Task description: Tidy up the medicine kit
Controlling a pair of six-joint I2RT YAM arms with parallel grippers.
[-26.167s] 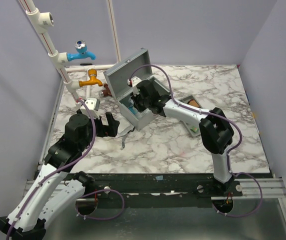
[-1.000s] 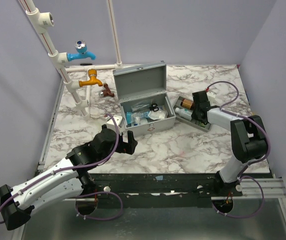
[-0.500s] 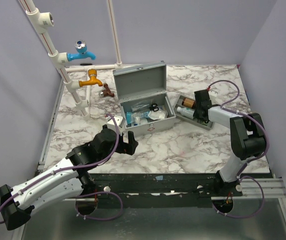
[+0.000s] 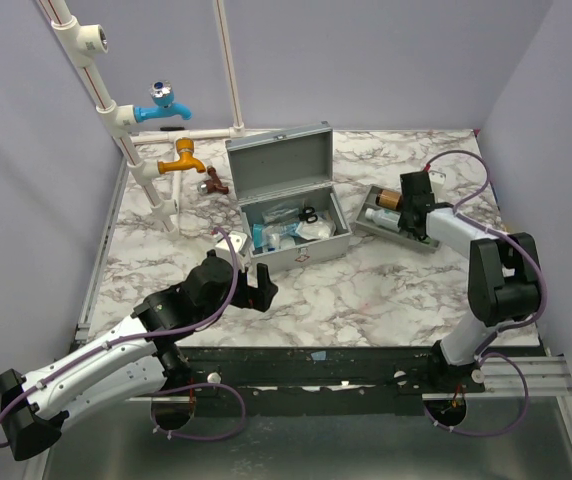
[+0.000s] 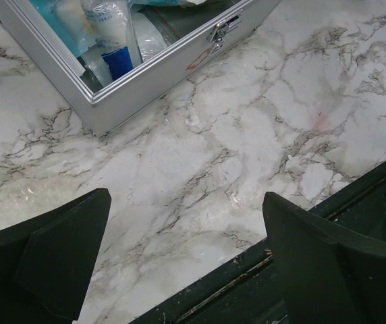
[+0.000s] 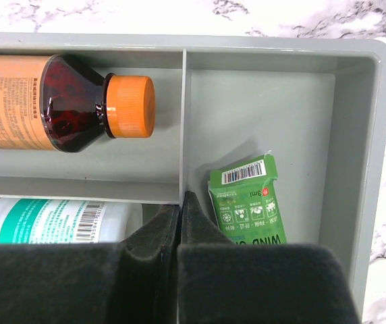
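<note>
The amber bottle point(image 6: 44, 101) and white bottle point(image 6: 51, 219) ran off the right wrist view's left edge. The right tool point(image 6: 180, 206) covered the lower half of the green packet point(image 6: 247, 196) and the near wall of the tray point(image 6: 358, 169). The medicine kit point(image 5: 159, 77) was cropped at the left wrist view's top; overhead, black-handled scissors showed among its contents.

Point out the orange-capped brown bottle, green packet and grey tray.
Orange-capped brown bottle point(image 6: 71, 108), right wrist view, dark shoulder.
Green printed packet point(image 6: 247, 202), right wrist view, label front.
Grey compartmented tray point(image 6: 267, 101), right wrist view, bare floor.
</note>
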